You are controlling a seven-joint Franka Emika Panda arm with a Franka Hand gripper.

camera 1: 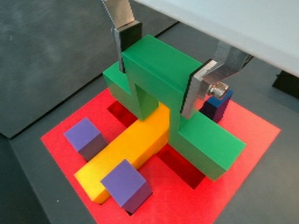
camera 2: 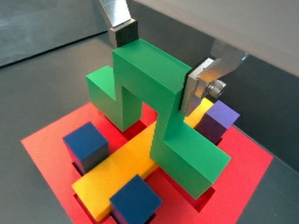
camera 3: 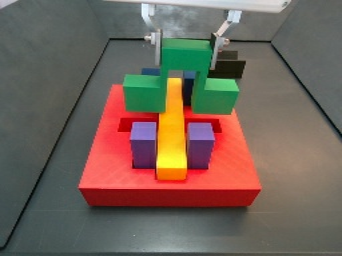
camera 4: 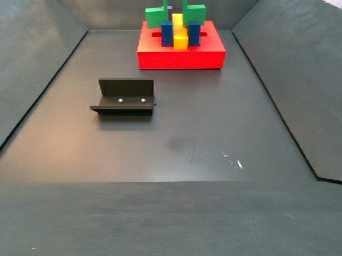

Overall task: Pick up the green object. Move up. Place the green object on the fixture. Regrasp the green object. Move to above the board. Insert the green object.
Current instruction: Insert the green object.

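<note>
The green object [camera 1: 158,66] [camera 2: 146,70] [camera 3: 185,55] hangs as a bridge over the middle of the long yellow bar [camera 1: 128,149] [camera 3: 171,130]. Its two legs hang above the red board [camera 1: 59,131] [camera 3: 167,185] on either side of the bar. My gripper [camera 1: 160,83] [camera 2: 159,74] [camera 3: 187,55] comes down from above and is shut on the bridge's top block, one finger against each side face. The fixture [camera 4: 123,97] sits empty on the floor, well away from the board [camera 4: 181,58].
Purple posts [camera 1: 84,136] [camera 3: 144,140] stand on both sides of the yellow bar. A blue post [camera 1: 219,103] stands close behind my right finger. Dark walls enclose the floor in both side views.
</note>
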